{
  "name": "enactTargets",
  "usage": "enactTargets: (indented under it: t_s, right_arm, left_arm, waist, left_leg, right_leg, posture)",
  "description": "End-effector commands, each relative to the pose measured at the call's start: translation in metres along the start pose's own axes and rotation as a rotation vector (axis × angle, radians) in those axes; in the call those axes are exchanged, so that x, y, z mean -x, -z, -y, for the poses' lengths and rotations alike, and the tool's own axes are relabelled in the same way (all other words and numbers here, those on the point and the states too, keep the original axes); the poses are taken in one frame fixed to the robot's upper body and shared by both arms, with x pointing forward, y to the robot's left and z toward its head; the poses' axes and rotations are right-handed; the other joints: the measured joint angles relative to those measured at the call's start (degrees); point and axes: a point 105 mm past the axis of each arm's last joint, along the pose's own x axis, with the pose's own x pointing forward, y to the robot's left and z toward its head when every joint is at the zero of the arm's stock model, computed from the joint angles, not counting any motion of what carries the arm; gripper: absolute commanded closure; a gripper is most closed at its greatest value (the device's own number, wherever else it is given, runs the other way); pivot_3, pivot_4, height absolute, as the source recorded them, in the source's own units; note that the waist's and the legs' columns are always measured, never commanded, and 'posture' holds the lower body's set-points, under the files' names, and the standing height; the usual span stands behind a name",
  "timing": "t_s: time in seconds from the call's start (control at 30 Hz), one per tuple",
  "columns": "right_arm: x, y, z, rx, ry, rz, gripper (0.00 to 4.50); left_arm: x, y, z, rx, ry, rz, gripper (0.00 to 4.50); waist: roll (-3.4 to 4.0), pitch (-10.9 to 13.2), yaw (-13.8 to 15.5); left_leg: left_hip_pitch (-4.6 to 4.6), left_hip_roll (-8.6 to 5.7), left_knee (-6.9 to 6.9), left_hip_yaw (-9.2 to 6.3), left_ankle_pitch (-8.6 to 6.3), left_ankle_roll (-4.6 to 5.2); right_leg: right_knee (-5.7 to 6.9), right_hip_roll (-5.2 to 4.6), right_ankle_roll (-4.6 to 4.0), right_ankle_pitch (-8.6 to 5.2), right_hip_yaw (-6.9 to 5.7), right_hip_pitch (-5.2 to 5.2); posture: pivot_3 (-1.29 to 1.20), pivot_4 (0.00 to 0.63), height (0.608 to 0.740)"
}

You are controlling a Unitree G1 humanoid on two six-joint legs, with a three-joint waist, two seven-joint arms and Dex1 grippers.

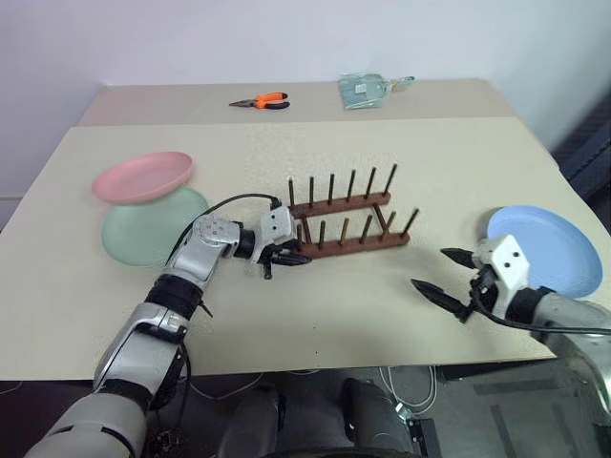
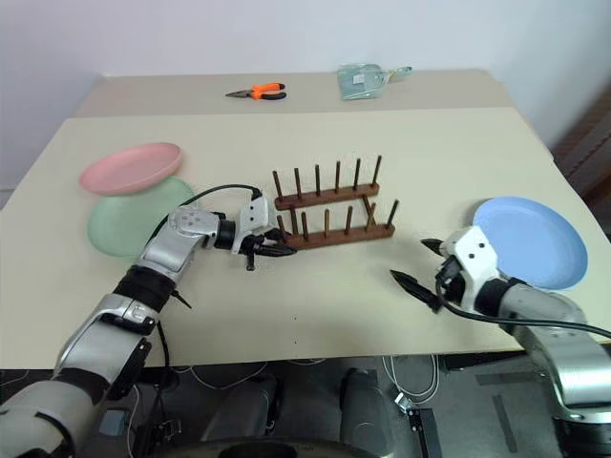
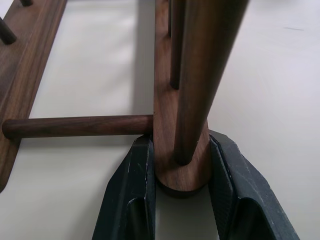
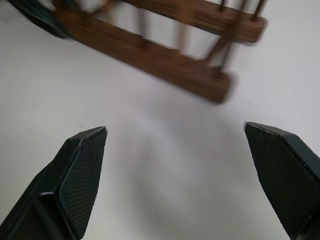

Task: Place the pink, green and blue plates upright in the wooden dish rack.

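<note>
1. The small dark brown wooden dish rack (image 1: 348, 221) with its two rows of thin upright pegs sits mid-frame on the beige bench (image 1: 315, 315). Its long axis runs left to right, tilting slightly up toward the right. No plate is in it yet.
2. The left pincer (image 1: 286, 256) is at the rack's left end, and the left wrist view shows its two black fingers (image 3: 131, 192) pressed against either side of the near rail's rounded end. So it's pinching the rack itself, not a plate. My guess is it's steadying or nudging the rack.
3. The right pincer (image 1: 449, 277) hovers over bare bench at lower right with its fingers spread wide and nothing between them.
4. Plates: the round light blue plastic plate (image 1: 549, 246) lies flat at the right edge of the frame, just beyond the right pincer, on the side away from the rack. The salmon pink plate (image 1: 143, 176) sits overlapping the pale mint green plate (image 1: 153, 227) at the left, beyond the left arm.
5. The key relation: the blue plate is much nearer the right pincer, and the rack lies to that pincer's left. So I'd expect the right arm to grab blue and carry it leftward, then turn it on edge across the rails so it drops between the pegs.
</note>
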Motion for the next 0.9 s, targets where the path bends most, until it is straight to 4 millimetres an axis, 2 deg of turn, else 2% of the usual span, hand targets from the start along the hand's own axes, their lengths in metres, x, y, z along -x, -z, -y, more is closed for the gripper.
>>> enactTargets:
  t_s: [0.03,0.1,0.27,0.3,0.33,0.4,0.43,0.47,0.5,0.53,0.57,0.63,0.67,0.73,0.9]
  right_arm:
    - [0.013,-0.008,0.002,0.038,-0.01,-0.002,0.0]
    - [0.017,-0.005,0.002,0.04,-0.011,-0.019,0.0]
    - [0.021,0.004,0.006,0.052,0.011,-0.065,0.0]
    - [0.022,0.005,0.008,0.054,0.021,-0.075,0.25]
    - [0.023,0.006,0.009,0.055,0.027,-0.084,0.53]
    - [0.025,0.007,0.007,0.05,0.017,-0.093,1.15]
    - [0.025,0.007,0.002,0.049,-0.009,-0.096,1.73]
    - [0.025,0.007,-0.002,0.047,-0.028,-0.098,2.13]
    - [0.021,0.009,-0.012,0.048,-0.071,-0.106,2.49]
    - [0.017,0.011,-0.02,0.048,-0.102,-0.113,2.65]
    - [0.012,0.014,-0.024,0.057,-0.113,-0.12,2.9]
    - [-0.001,0.02,-0.022,0.087,-0.085,-0.143,3.85]
    - [-0.008,0.024,-0.019,0.101,-0.063,-0.157,4.3]
    - [-0.016,0.028,-0.016,0.109,-0.044,-0.171,4.3]
    - [-0.032,0.03,-0.017,0.135,-0.043,-0.17,4.3]
  left_arm:
    - [-0.003,-0.019,0.01,-0.065,0.061,0.021,3.71]
    - [-0.004,-0.019,0.011,-0.073,0.06,0.007,3.71]
    - [-0.001,-0.013,0.007,-0.026,0.005,-0.029,1.37]
    - [0.005,-0.01,0.009,-0.012,-0.005,-0.042,0.9]
    - [0.011,-0.007,0.012,0.005,-0.009,-0.053,0.88]
    - [0.026,0.0,0.02,0.085,-0.012,-0.07,0.88]
    - [0.036,0.004,0.026,0.117,-0.019,-0.083,1.13]
    - [0.042,0.007,0.03,0.137,-0.025,-0.093,1.5]
    - [0.053,0.011,0.039,0.178,-0.034,-0.102,1.85]
    - [0.059,0.013,0.047,0.206,-0.036,-0.109,2.08]
    - [0.06,0.013,0.055,0.215,-0.036,-0.112,2.33]
    - [0.047,0.007,0.066,0.197,-0.053,-0.086,3.29]
    - [0.038,0.002,0.069,0.199,-0.072,-0.061,3.31]
    - [0.02,-0.006,0.07,0.202,-0.117,-0.029,3.31]
    - [-0.01,-0.005,0.067,0.204,-0.223,-0.06,3.31]
  waist:
    - [0.0,0.0,0.0]
    - [-0.01,0.0,0.0]
    - [-0.01,0.0,-0.1]
    - [-0.01,0.0,-0.1]
    - [-0.01,0.0,-0.2]
    - [0.0,0.0,-0.4]
    - [0.01,0.0,-0.5]
    - [0.01,0.0,-0.6]
    - [0.03,0.0,-0.4]
    - [0.02,0.0,-0.1]
    - [-0.03,0.0,-0.5]
    - [-0.02,0.0,-0.7]
    - [0.01,0.0,-0.6]
    - [0.06,0.0,0.1]
    - [0.01,0.0,0.8]
  left_leg:
    - [0.0,0.01,0.01,0.0,0.0,0.0]
    - [0.02,0.01,0.01,0.0,0.0,0.0]
    - [0.01,0.02,0.0,0.0,0.0,0.0]
    - [0.01,0.02,0.01,0.01,0.0,0.0]
    - [0.01,0.02,0.0,0.01,0.0,0.0]
    - [0.03,0.04,-0.03,0.02,-0.01,0.01]
    - [0.04,0.07,-0.06,0.02,-0.01,0.01]
    - [0.04,0.09,-0.08,0.02,-0.02,0.02]
    - [0.05,0.11,-0.09,0.01,-0.02,0.02]
    - [0.06,0.11,-0.06,0.01,-0.02,0.02]
    - [0.02,0.08,0.07,0.0,-0.02,0.02]
    - [0.09,0.43,-0.06,0.0,-0.13,0.15]
    - [0.08,0.42,-0.06,0.02,-0.13,0.15]
    - [0.05,0.34,0.07,0.08,-0.13,0.15]
    - [0.01,0.06,0.15,0.07,-0.12,0.16]
  right_leg:
    - [0.0,0.0,0.01,-0.02,0.0,0.0]
    - [0.0,0.0,0.01,-0.03,0.0,0.02]
    - [0.01,0.01,0.03,-0.03,0.0,0.0]
    - [0.01,0.01,0.03,-0.03,0.0,0.0]
    - [0.0,0.01,0.03,-0.03,0.0,0.0]
    - [0.01,0.01,0.04,-0.04,0.01,-0.02]
    - [0.01,0.02,0.04,-0.04,0.01,-0.02]
    - [0.03,0.03,0.03,-0.04,0.0,-0.04]
    - [0.02,0.04,0.03,-0.04,0.0,-0.04]
    - [0.03,0.04,0.0,-0.06,0.0,-0.02]
    - [0.02,0.02,-0.17,-0.15,0.01,0.03]
    - [-0.02,0.11,-0.1,-0.19,0.03,0.0]
    - [-0.03,0.08,-0.11,-0.19,0.04,0.0]
    - [-0.05,0.0,-0.13,-0.18,0.09,0.03]
    - [-0.04,-0.01,-0.12,-0.19,0.06,0.1]
  posture:
    - [0.0,0.15,0.74]
    - [0.0,0.15,0.74]
    - [0.0,0.15,0.74]
    - [0.0,0.15,0.74]
    - [0.0,0.15,0.74]
    - [0.0,0.15,0.74]
    - [0.0,0.15,0.74]
    - [0.0,0.15,0.74]
    - [0.0,0.15,0.74]
    - [0.0,0.15,0.74]
    - [0.0,0.15,0.74]
    - [0.0,0.15,0.74]
    - [0.0,0.15,0.74]
    - [0.0,0.15,0.74]
    - [0.0,0.15,0.74]
